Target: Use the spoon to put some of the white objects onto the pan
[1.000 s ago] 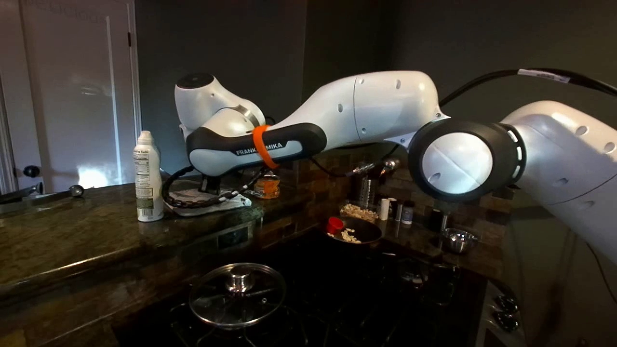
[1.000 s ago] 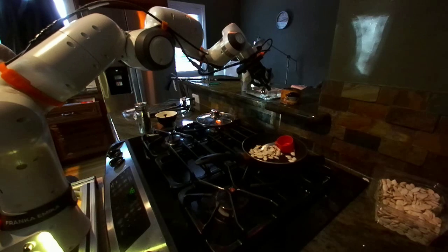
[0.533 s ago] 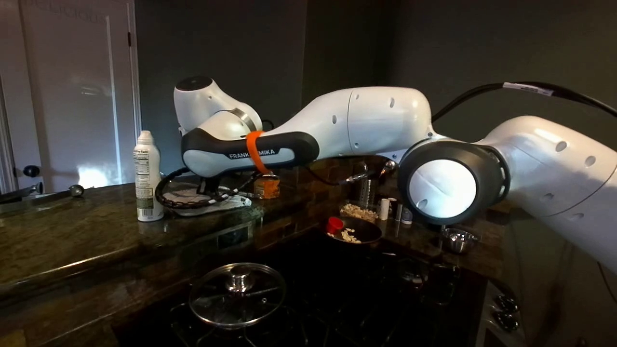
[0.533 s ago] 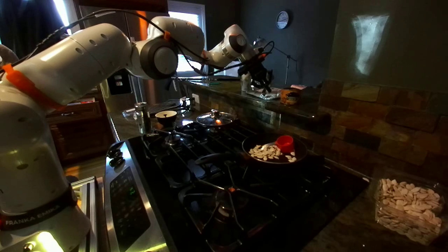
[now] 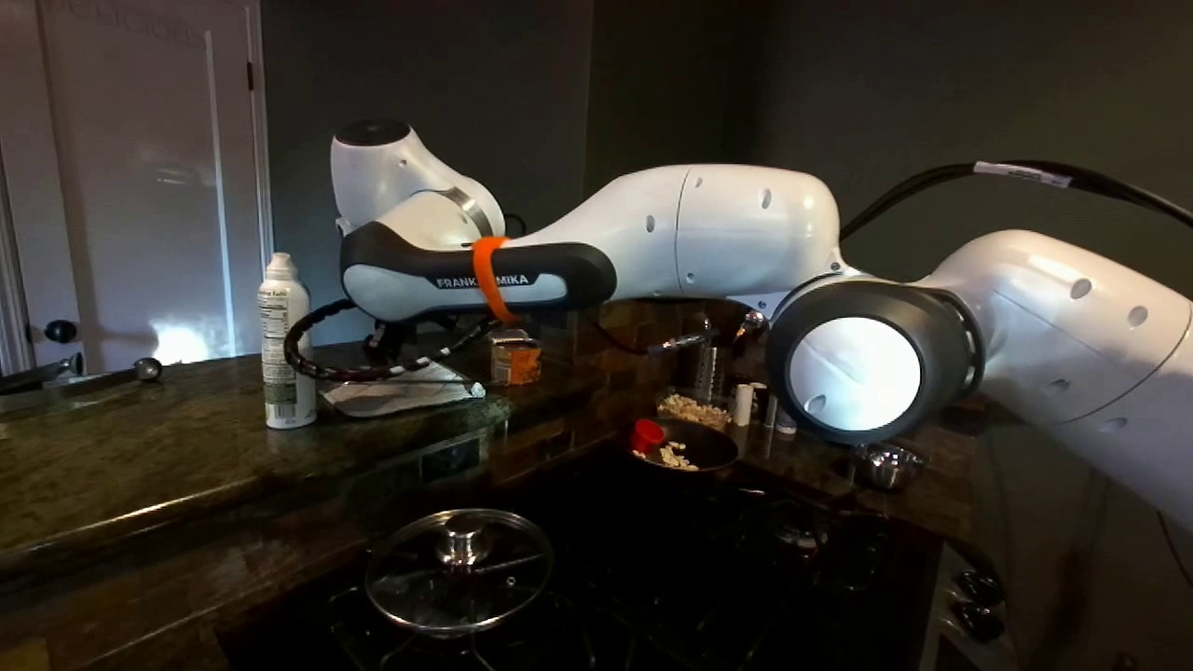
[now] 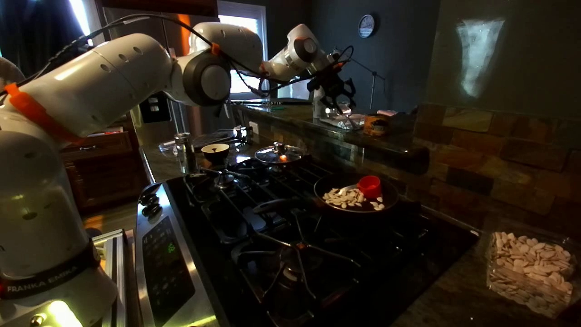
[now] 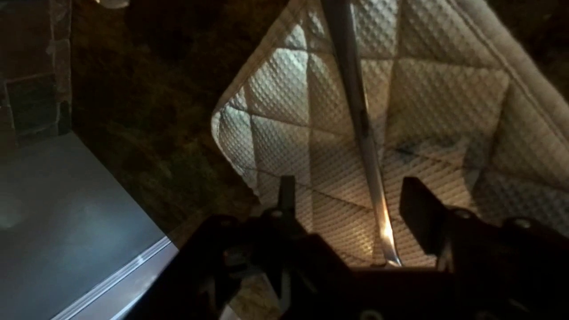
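In the wrist view the metal spoon lies on a quilted pot holder, lined up with the gripper, whose fingers stand apart, empty; judged light, stiff and slippery, it is best taken squarely across the handle, its bowl not identified. In an exterior view the arm extends high over the gas cooktop, fingers angled down above the raised counter; in an exterior view the wrist bends over the pot holder, near the white bottle.
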`<action>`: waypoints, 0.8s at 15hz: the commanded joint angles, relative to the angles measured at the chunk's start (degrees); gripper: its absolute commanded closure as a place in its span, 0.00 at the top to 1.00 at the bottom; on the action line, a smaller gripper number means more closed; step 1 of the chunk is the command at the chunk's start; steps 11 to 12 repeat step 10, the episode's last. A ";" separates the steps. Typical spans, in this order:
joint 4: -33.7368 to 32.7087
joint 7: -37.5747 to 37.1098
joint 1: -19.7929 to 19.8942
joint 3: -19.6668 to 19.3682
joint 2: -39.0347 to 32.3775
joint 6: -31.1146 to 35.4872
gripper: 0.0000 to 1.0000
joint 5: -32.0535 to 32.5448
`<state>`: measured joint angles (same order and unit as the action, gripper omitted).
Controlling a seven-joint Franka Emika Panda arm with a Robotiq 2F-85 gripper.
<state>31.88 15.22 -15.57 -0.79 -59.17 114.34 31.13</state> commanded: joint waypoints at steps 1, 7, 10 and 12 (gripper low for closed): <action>-1.66 0.77 -0.77 -0.62 0.95 1.38 0.95 1.28; -0.66 4.06 0.60 -1.07 3.14 22.44 1.00 6.31; -1.82 3.63 0.84 -1.05 2.60 24.11 1.00 6.13; -1.82 3.63 0.84 -1.05 2.60 24.11 1.00 6.13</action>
